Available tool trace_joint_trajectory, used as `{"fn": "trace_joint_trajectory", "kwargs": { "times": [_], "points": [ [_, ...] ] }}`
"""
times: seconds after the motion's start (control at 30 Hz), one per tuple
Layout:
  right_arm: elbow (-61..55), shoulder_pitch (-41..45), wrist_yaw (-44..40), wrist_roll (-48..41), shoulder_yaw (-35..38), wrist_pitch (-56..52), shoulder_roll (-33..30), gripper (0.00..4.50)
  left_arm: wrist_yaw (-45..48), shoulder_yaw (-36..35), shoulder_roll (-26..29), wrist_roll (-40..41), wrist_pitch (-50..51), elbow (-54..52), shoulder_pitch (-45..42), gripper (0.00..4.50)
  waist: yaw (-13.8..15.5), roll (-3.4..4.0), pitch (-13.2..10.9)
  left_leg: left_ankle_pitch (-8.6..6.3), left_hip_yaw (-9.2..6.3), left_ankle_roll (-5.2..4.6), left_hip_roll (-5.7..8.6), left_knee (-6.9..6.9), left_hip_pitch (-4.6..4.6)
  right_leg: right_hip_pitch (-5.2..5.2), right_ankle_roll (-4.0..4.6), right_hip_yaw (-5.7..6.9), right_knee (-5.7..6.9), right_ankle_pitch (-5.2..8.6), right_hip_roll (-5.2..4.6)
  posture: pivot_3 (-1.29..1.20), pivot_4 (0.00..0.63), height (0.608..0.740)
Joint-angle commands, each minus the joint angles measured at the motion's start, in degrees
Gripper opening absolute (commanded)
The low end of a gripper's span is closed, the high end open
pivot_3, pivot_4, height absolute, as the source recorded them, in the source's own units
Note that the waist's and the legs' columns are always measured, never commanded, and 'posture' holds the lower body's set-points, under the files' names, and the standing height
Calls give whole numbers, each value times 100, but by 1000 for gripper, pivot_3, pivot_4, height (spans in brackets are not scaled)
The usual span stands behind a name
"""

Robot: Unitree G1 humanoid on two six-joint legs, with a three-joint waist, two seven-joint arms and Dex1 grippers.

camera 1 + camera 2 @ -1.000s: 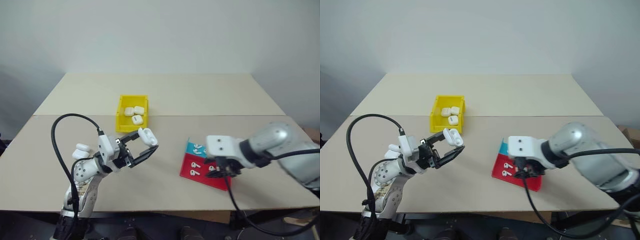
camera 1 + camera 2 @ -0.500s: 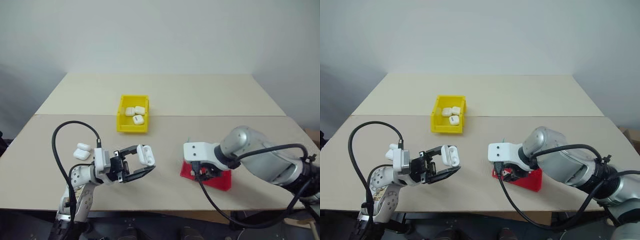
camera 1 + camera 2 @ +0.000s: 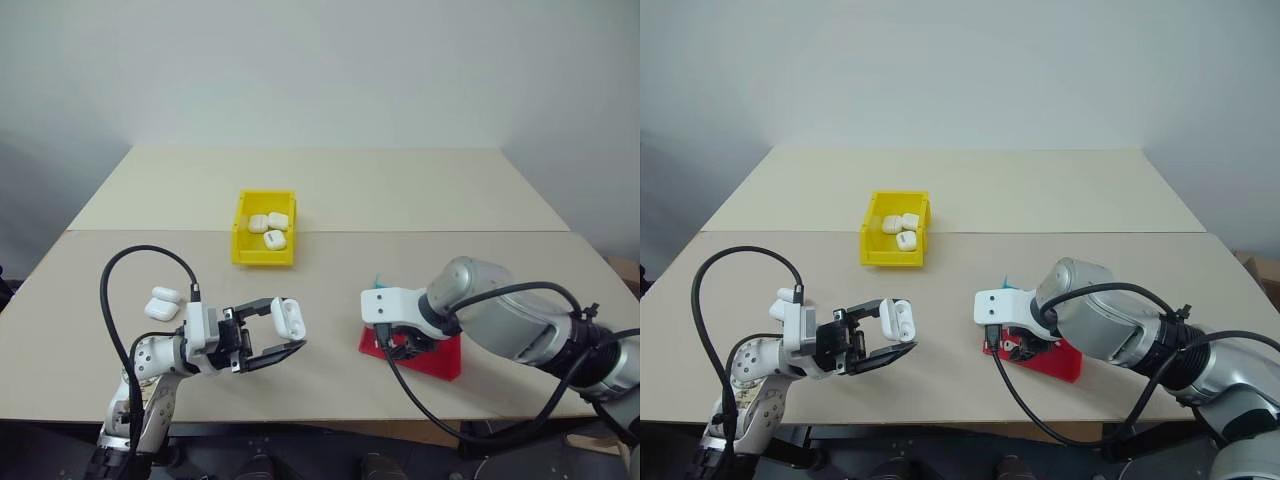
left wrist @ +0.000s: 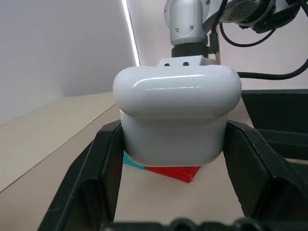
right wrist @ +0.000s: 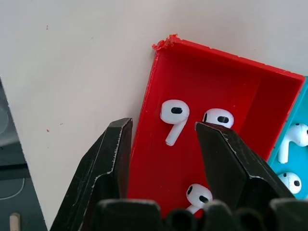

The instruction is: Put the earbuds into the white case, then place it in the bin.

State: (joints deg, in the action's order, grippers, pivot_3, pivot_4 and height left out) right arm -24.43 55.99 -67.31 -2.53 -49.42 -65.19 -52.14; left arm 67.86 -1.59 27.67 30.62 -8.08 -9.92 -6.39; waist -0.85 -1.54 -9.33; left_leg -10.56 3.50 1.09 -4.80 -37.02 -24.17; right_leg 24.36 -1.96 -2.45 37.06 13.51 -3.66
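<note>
Left fingers (image 4: 120, 159) grip white case (image 4: 175, 115); right fingers (image 5: 115, 154) spread over earbuds (image 5: 173, 118)

The left gripper (image 3: 283, 331) points across toward the right arm, roughly level, its fingers clamped on a load. The right gripper (image 5: 163, 159) aims steeply down — fingers parted, nothing between them.

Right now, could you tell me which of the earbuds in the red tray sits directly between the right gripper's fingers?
The upper earbud, stem pointing down, lies in the gap of the open right gripper. The other two in the red tray are partly hidden by a finger.
</note>
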Motion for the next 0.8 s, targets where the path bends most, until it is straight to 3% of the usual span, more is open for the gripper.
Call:
{"fn": "trace_joint_trajectory", "kwargs": {
  "times": [0.03,0.8],
  "points": [
    [37,156,0,171,-9,124,38,2537,-78,-38,80,16,40,-235,-25,2780,1,0,0,0,0,0,0,0,0,1,0,0,0,0,0,0,150,740],
    [331,-59,-81,292,5,434,227,2537,-313,-48,213,-109,113,-228,26,2780,1,0,0,0,1,0,-2,1,-1,2,2,0,0,1,1,0,150,740]
  ]
}}
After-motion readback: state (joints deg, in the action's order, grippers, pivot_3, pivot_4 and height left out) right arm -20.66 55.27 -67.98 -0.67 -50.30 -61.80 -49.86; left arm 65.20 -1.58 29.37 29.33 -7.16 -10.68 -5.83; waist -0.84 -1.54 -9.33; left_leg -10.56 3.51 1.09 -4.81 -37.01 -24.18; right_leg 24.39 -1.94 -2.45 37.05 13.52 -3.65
